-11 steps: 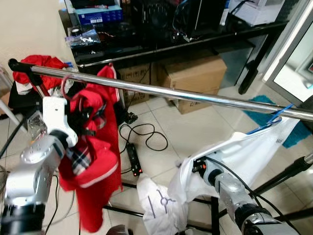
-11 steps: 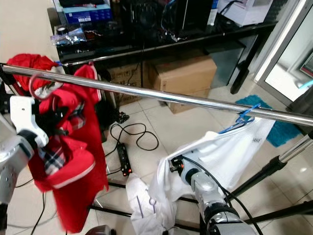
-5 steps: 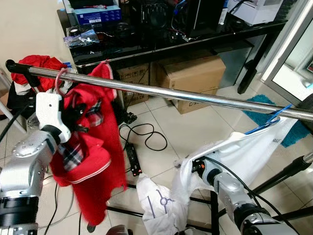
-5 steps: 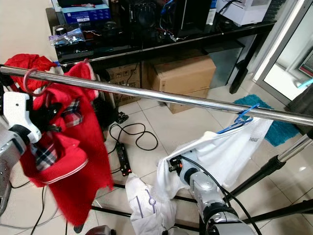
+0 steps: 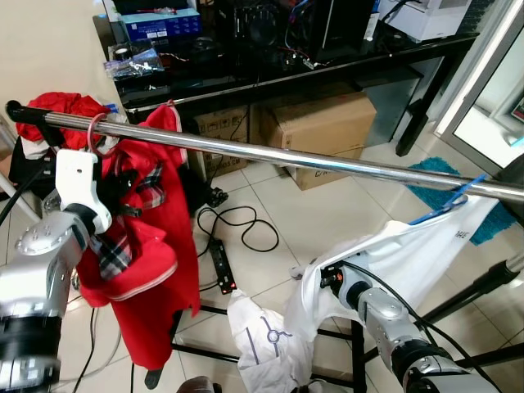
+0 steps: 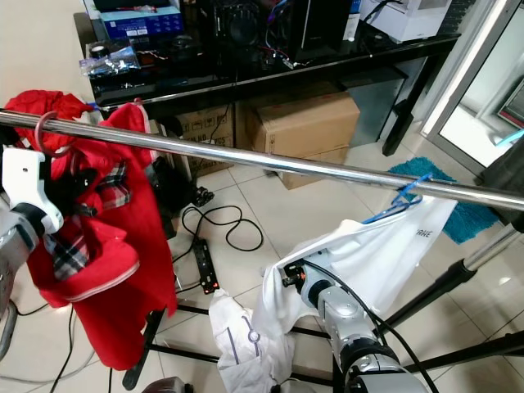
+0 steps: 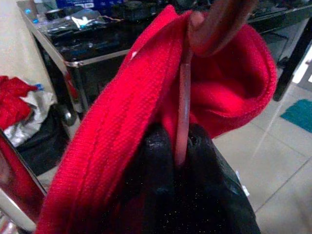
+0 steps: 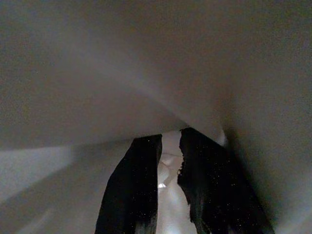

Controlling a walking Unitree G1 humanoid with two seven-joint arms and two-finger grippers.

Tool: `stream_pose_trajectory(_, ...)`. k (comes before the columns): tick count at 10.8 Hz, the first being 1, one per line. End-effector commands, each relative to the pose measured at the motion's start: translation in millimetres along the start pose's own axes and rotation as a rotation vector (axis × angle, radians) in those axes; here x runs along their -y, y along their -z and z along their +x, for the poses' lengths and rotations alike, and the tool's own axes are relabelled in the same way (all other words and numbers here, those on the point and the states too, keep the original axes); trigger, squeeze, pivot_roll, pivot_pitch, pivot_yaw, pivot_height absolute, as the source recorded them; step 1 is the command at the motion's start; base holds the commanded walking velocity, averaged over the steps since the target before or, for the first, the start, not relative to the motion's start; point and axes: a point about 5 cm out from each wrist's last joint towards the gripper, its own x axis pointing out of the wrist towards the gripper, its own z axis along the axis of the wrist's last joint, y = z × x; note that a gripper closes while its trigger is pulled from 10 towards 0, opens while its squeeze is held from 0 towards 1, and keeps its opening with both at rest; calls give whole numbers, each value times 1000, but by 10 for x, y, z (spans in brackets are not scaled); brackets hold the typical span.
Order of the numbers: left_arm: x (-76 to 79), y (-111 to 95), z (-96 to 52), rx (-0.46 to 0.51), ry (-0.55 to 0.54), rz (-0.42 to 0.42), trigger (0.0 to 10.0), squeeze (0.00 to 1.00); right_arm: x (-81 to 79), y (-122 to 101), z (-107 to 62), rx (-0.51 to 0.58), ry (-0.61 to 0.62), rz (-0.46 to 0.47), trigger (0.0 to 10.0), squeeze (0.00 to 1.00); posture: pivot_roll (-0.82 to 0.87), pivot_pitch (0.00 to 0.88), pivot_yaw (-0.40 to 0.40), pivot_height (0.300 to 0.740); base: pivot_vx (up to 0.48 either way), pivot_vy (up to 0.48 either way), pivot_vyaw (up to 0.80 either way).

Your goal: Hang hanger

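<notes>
A tiled floor [image 5: 327, 213] with a black power strip [image 5: 223, 266] and cardboard boxes [image 5: 327, 131] lies under a chrome rail [image 5: 327, 160]. Near the rail's left end, the red hanger [image 5: 94, 135] has its hook over the bar and carries a red garment [image 5: 155, 246]. The left gripper [image 7: 178, 161] is clamped on the hanger's stem just under the hook. Toward the rail's right end a white shirt [image 5: 409, 254] hangs from a blue hanger [image 5: 450, 201]; the right gripper [image 8: 168, 190] is buried in its cloth, fingers slightly parted with white fabric between them.
</notes>
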Motion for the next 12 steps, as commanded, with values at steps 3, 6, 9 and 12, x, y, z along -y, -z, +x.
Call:
stream_pose_trajectory(3,-71,-59,63,-8,2,14,10000,0,45,-87,2,39,4,-17,10000,0,64,38,-26,740,0,0,0)
stream_pose_trajectory(6,40,105,91,-54,16,-8,10000,0,51,-66,-13,38,6,-14,10000,0,60,42,-25,740,0,0,0)
stream_pose_trajectory(9,43,95,98,-33,15,-20,10000,39,31,-142,22,62,-3,-15,10000,0,64,40,-27,740,0,0,0)
stream_pose_trajectory(12,102,87,75,-19,10,-10,10000,0,20,-143,27,64,-4,-12,10000,0,66,37,-25,740,0,0,0)
